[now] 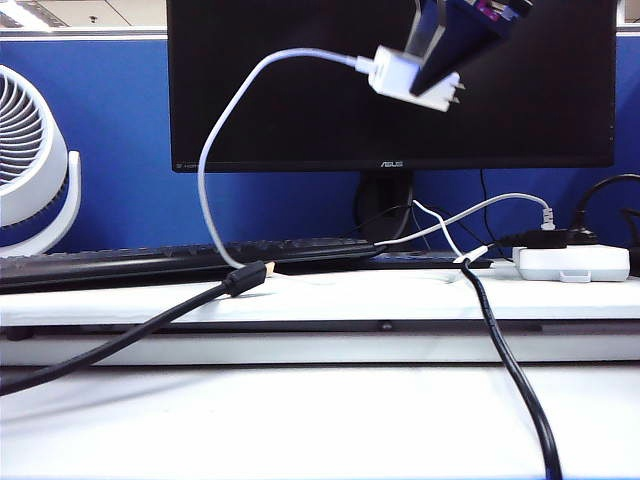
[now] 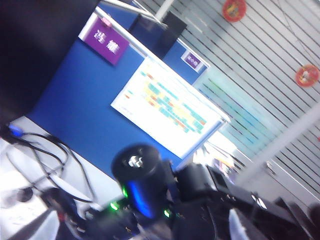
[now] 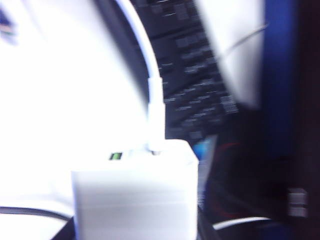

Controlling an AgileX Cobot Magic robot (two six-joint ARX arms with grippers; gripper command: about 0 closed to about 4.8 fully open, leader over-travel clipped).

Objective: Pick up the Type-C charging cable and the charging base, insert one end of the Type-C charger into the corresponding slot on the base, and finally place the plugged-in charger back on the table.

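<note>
My right gripper [image 1: 420, 72] hangs high in front of the monitor, shut on the charging base [image 1: 408, 76], a small white block with its prongs pointing right. The Type-C charging cable [image 1: 212, 150] is plugged into the base's left face, arcs down and ends on the raised shelf of the table [image 1: 300, 420]. In the right wrist view the base [image 3: 135, 195] fills the space between the dark fingers, with the cable [image 3: 154, 110] seated in its slot. My left gripper is outside the exterior view. Its wrist view is blurred, shows the two open fingertips and nothing held.
A black cable with a gold-tipped plug [image 1: 246, 277] lies on the shelf [image 1: 320, 300]. A thick black cable [image 1: 512, 375] runs down across the table. A larger white box [image 1: 570, 262], a keyboard [image 1: 180, 260], a monitor [image 1: 300, 100] and a fan [image 1: 30, 160] stand behind.
</note>
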